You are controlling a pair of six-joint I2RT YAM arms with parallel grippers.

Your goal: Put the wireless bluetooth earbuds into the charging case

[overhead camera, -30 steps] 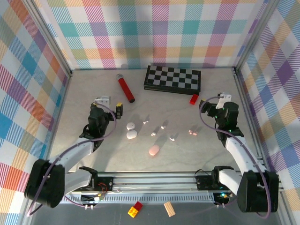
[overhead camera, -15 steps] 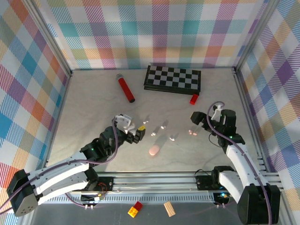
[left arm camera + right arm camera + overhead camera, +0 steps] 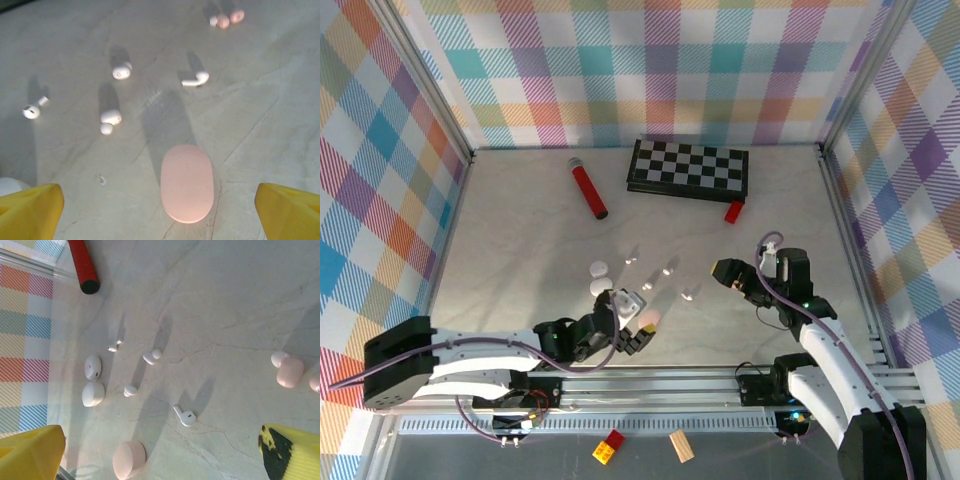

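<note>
Left gripper (image 3: 638,332) has swung over the pink charging case (image 3: 187,183), it and right gripper (image 3: 742,282) both wide apart; tiny glossy earbuds (image 3: 194,78) look light, slippery, likely best pinched across the bulb.

A game board (image 3: 688,168) lies at the back of the table (image 3: 520,220). A cylinder (image 3: 588,187) lies just to its left, set at a slant. A small block (image 3: 734,211) sits just in front of the board's right end. Mid-table, two oval cases (image 3: 598,269) sit one behind the other, close together. To their right, four earbuds (image 3: 195,78) are scattered apart from one another, none touching a case. A third oval case (image 3: 187,182) lies alone nearer the front edge, in front of those earbuds. Further right, two more earbuds (image 3: 290,372) lie close together, well apart from all three cases. Off the table, past its front edge, two loose blocks (image 3: 611,447) lie near each other.
</note>
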